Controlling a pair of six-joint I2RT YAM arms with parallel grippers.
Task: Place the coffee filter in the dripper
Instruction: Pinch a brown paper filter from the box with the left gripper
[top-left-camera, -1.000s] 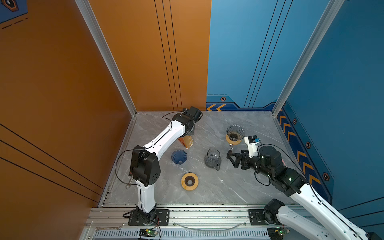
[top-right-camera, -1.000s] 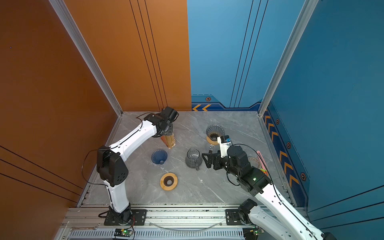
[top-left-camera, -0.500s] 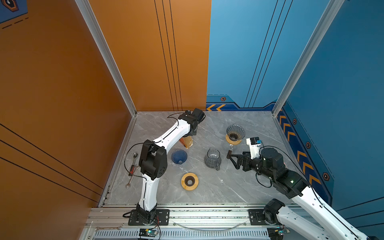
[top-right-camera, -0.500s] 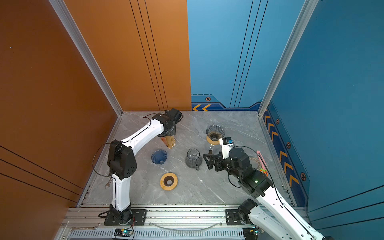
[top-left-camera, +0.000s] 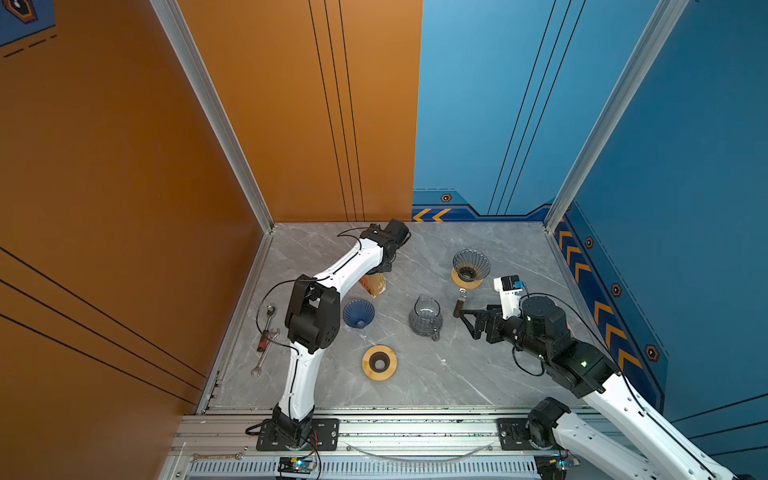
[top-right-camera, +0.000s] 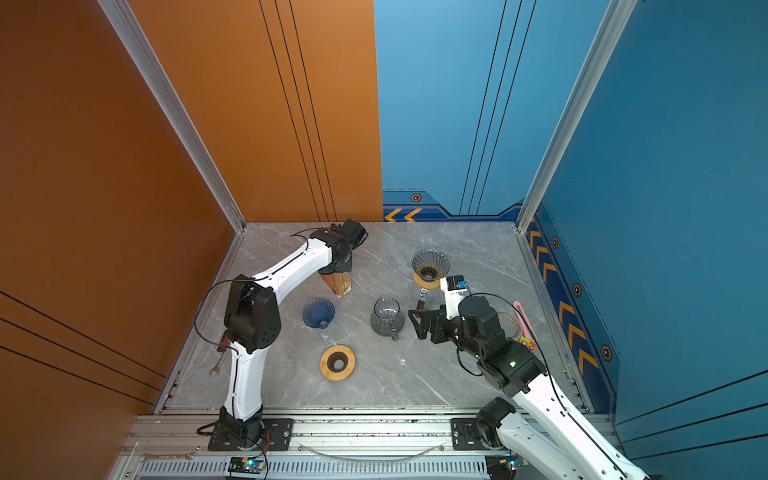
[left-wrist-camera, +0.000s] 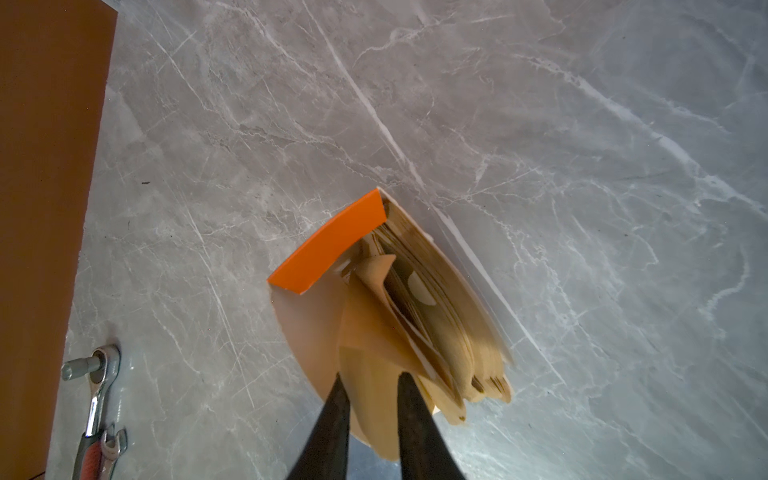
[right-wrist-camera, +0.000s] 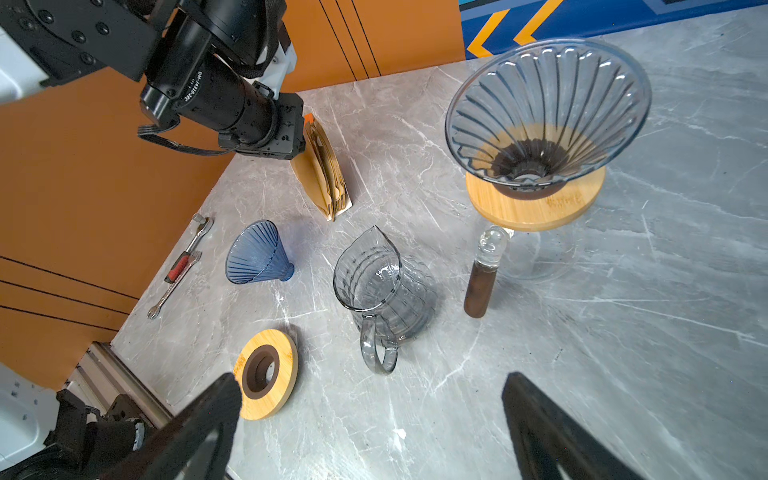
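A stack of brown paper coffee filters (left-wrist-camera: 436, 311) stands in an orange-edged holder (left-wrist-camera: 332, 245), left of the table's middle in both top views (top-left-camera: 376, 282) (top-right-camera: 340, 284). My left gripper (left-wrist-camera: 370, 378) points down onto the stack (right-wrist-camera: 322, 174). Its fingers stand narrowly apart, with the edge of one coffee filter (left-wrist-camera: 374, 353) between them. A grey glass dripper (top-left-camera: 471, 264) (right-wrist-camera: 548, 108) stands upright on a wooden collar at the back right. A blue dripper (top-left-camera: 358, 313) (right-wrist-camera: 257, 257) stands upright. My right gripper (top-left-camera: 469, 325) (right-wrist-camera: 370, 384) hovers wide open, holding nothing.
A grey glass jug (top-left-camera: 424, 318) (right-wrist-camera: 378, 286) stands mid-table. A loose wooden ring (top-left-camera: 379, 363) lies in front of it. The brown handle of a glass pot sticks out from under the grey dripper's stand. Wrenches (top-left-camera: 266, 332) (left-wrist-camera: 95, 395) lie by the orange left wall.
The left arm's elbow has swung right, uncovering the wrenches. The left gripper has stayed over the filter stack and its fingers have narrowed. The right arm has barely shifted.
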